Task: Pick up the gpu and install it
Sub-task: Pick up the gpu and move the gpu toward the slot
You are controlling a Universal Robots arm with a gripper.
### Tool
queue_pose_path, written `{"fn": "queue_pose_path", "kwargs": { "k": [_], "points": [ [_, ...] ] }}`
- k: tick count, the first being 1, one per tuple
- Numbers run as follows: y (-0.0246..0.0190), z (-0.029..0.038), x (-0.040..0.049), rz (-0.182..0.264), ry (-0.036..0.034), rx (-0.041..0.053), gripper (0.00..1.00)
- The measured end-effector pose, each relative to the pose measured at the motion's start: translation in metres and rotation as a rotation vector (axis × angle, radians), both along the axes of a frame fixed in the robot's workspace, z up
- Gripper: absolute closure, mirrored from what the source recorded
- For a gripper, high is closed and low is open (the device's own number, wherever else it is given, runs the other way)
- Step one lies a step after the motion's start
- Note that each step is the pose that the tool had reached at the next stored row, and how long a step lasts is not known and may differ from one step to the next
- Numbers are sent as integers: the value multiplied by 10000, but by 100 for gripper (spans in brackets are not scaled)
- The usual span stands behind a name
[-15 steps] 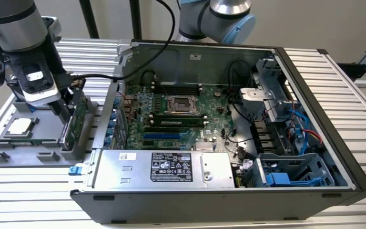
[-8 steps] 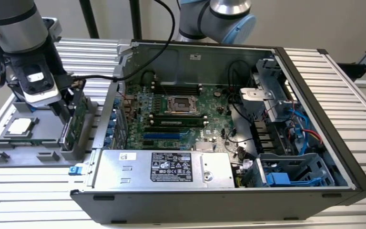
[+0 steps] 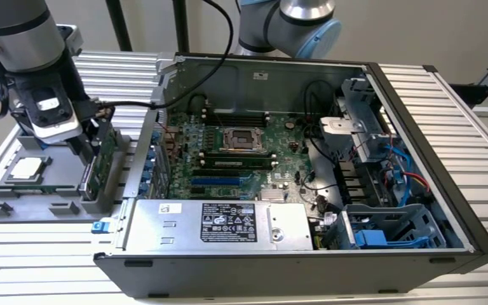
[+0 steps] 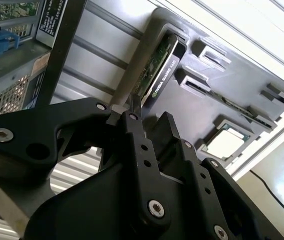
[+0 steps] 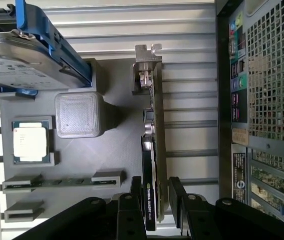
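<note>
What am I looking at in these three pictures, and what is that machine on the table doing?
It is a robot arm with a hand for grasping. The exterior view looks from off the arm at an open computer case on a slatted table; both wrist views come from cameras riding on the arm. Beside the case a grey tray holds a processor chip, a hard drive and the gpu, standing on edge. The hand is down around the gpu; whether it grips cannot be told.

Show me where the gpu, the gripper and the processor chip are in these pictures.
gpu (image 5: 148, 165): first wrist view, its black shroud.
gripper (image 5: 155, 182): first wrist view, midway between fingertips.
processor chip (image 5: 30, 141): first wrist view, its metal lid.
</note>
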State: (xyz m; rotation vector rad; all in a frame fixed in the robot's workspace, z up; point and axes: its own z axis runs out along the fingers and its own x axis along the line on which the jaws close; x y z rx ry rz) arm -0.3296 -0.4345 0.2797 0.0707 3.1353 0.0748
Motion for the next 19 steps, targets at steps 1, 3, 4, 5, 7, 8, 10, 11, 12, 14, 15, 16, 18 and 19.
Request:
{"fn": "queue_pose_path", "kwargs": {
  "k": [1,3,4,5,7,8,10,11,12,14,15,16,18,19],
  "points": [
    [0,-3,0,0,0,0,0],
    [0,-10,0,0,0,0,0],
    [0,-11,0,0,0,0,0],
    [0,-14,0,0,-1,1,0],
    [0,-21,0,0,-2,1,0],
    [0,-23,0,0,0,0,0],
    [0,-30,0,0,-1,0,0],
    [0,-34,0,0,0,0,0],
    [0,-38,0,0,0,0,0],
    [0,-48,0,0,-1,1,0],
    [0,-54,0,0,-1,0,0],
    [0,-60,0,0,0,-1,0],
    [0,-72,0,0,0,-2,0],
    [0,-76,-1,-1,0,-3,0]
  ]
}}
